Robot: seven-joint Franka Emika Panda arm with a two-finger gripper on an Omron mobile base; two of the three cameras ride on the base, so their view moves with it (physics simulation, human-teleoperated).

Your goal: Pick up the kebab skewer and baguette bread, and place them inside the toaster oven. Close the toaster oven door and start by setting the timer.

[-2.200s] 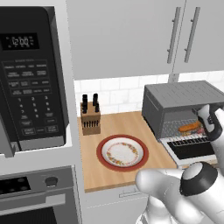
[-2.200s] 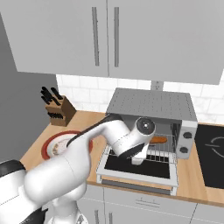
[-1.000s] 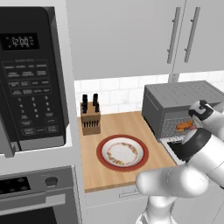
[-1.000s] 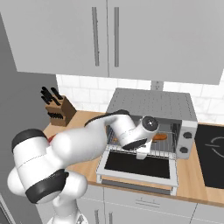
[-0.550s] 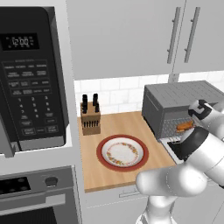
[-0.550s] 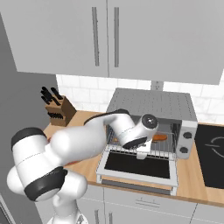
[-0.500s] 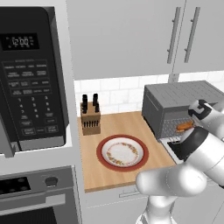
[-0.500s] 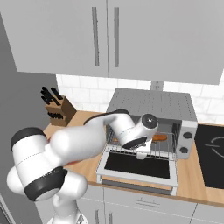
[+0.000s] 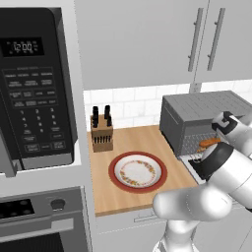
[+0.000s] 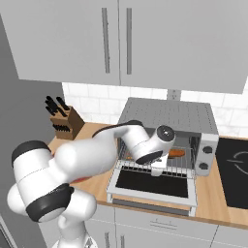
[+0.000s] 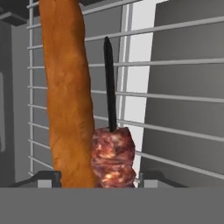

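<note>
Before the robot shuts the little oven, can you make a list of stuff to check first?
1. Baguette bread on the wire rack inside the toaster oven: ok.
2. Kebab skewer on the rack beside the bread: ok.
3. Gripper let go of the skewer: cannot tell; its tips sit either side of the food and their hold is not visible.
4. Arm out of the door's path: not ok; the hand is at the oven mouth, above the toaster oven door.
5. Door open and lying flat: ok, not yet closed.
6. Plate bare of food: ok.
</note>
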